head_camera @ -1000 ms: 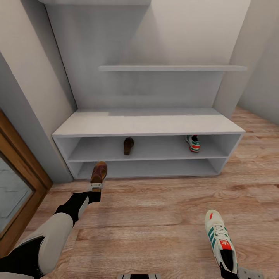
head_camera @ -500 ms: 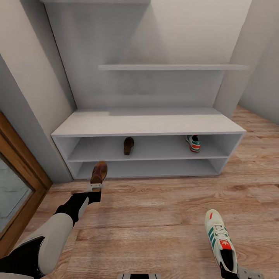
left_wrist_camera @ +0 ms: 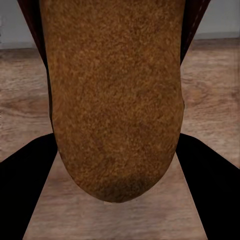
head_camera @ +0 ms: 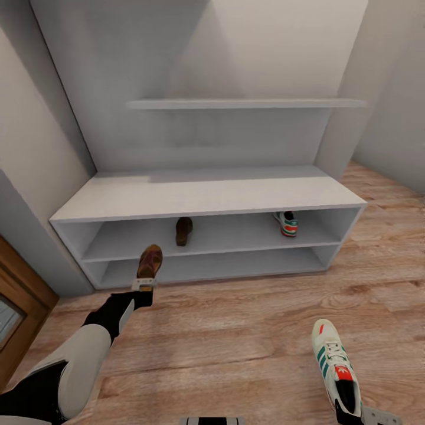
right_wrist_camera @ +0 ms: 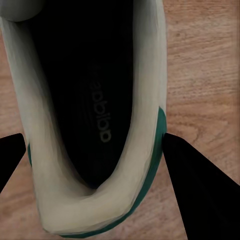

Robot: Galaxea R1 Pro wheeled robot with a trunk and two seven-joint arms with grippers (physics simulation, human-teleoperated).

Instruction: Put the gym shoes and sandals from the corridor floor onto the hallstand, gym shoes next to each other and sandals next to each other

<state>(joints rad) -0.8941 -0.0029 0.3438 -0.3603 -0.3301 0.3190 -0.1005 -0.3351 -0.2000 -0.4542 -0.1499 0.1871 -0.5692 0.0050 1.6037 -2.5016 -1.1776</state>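
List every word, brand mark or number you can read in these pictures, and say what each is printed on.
"adidas": dark lettering on the black insole inside the gym shoe held between the right gripper's fingers, seen in the right wrist view.
Red tongue patch of that shoe in the head view: a white logo mark, too small to read.
Brown shoe in the left gripper: no text visible.
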